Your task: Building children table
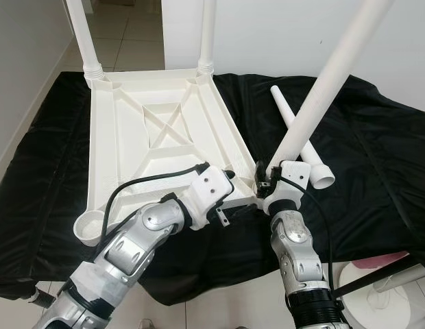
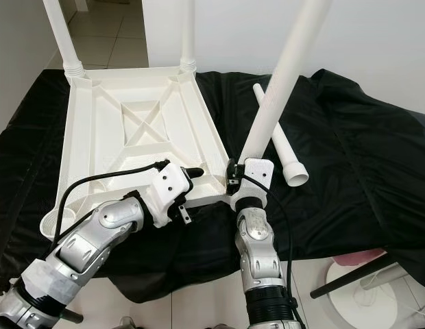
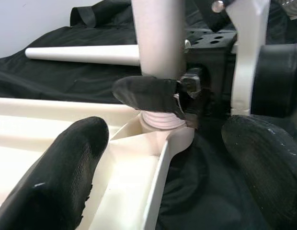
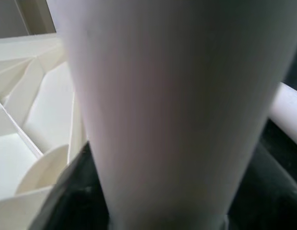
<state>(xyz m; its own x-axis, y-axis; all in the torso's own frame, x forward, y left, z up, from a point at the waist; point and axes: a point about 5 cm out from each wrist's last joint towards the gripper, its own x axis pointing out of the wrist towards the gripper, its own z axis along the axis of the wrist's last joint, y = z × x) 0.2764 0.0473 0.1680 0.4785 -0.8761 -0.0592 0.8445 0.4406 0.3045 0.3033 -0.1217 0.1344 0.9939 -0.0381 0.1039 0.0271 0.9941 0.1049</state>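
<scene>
A white plastic table top (image 1: 116,137) lies upside down on a black cloth. Two white legs (image 1: 82,34) (image 1: 208,34) stand in its far corners. My right gripper (image 1: 264,179) is shut on a third leg (image 1: 322,89), which tilts up to the right with its threaded foot (image 3: 160,120) at the near right corner socket. My left gripper (image 1: 232,197) is open beside it, its fingers (image 3: 57,177) on either side of the table's rim. A fourth leg (image 1: 281,103) lies loose on the cloth behind the held one. The near left socket (image 1: 89,226) is a bare ring.
The black cloth (image 1: 377,171) covers the whole work surface and drapes over its near edge. A white wall rises behind, with tiled floor (image 1: 123,41) at the back left. A white round base (image 1: 377,288) and a black bar stand on the floor at the lower right.
</scene>
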